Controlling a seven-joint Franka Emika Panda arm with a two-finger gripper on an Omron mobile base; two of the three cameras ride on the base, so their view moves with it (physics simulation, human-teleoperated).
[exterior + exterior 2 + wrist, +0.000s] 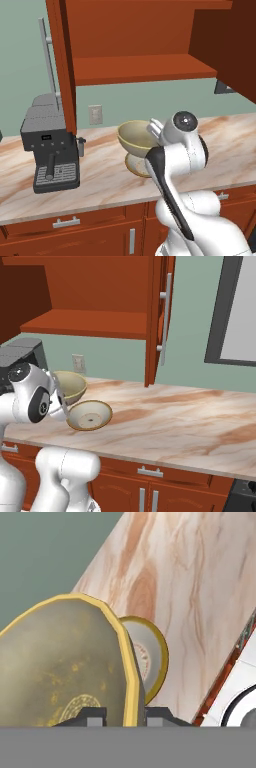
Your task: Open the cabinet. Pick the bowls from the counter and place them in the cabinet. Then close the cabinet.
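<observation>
The cabinet (145,67) hangs above the counter (100,180) with both doors swung open: the left door (64,65) and the right door (156,316) with its silver bar handle (165,318). Its lower shelf is bare. My gripper (126,716) is shut on the rim of the deep bowl (134,136), which hangs tilted just above the counter (175,421). In the hand view the deep bowl's (60,667) yellow rim runs down between the fingertips (90,716). The shallow bowl (91,415) rests on the counter beside and below it, also seen as the shallow bowl (136,166) (150,657).
A grey coffee machine (50,150) stands on the counter to the left, under the open left door. A wall outlet (95,114) sits behind the bowls. A dark-framed window (235,311) is on the right. Red-brown drawers (65,222) run below the counter.
</observation>
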